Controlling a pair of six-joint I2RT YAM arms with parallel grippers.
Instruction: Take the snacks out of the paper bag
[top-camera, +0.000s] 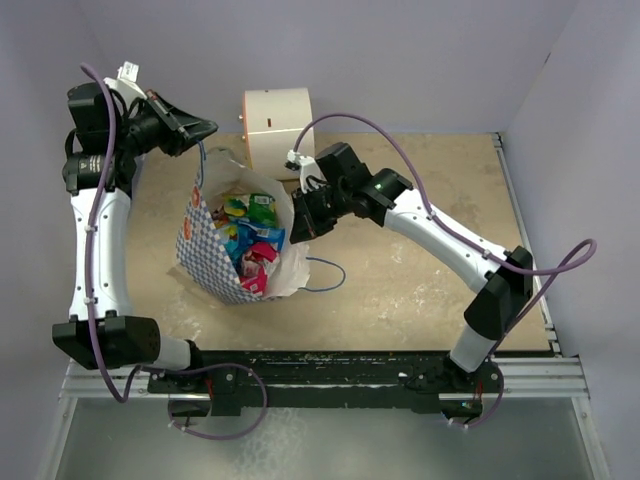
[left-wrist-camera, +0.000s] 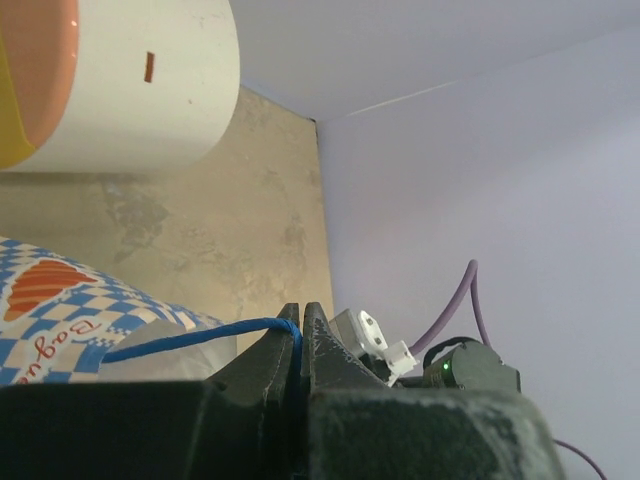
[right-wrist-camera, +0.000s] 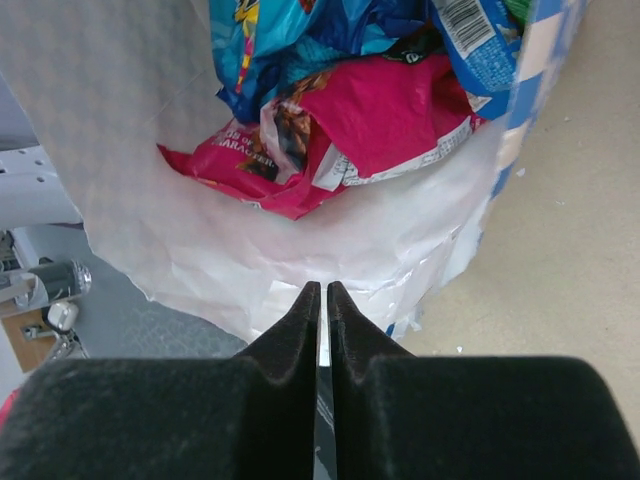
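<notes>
One blue-and-white checkered paper bag (top-camera: 205, 258) sits on the tan bench (top-camera: 400, 290), holding shiny snack packets (top-camera: 252, 240) too jumbled to count. One cream cylindrical box (top-camera: 278, 125) stands behind it. Left jaws are closed on the bag's thin blue cord handle (left-wrist-camera: 190, 338). Right jaws, nearly together, pinch its white rim (right-wrist-camera: 340, 265).

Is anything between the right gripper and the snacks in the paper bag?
Only the paper bag itself: the right gripper pinches its white wall at the rim. Past that the mouth is open and the pink snack packet lies in plain view.

The left arm (top-camera: 98, 240) stands tall, fingers (left-wrist-camera: 283, 345) pressed together; the right arm (top-camera: 440, 232) bends inward, fingers (right-wrist-camera: 300, 320) pinched.
</notes>
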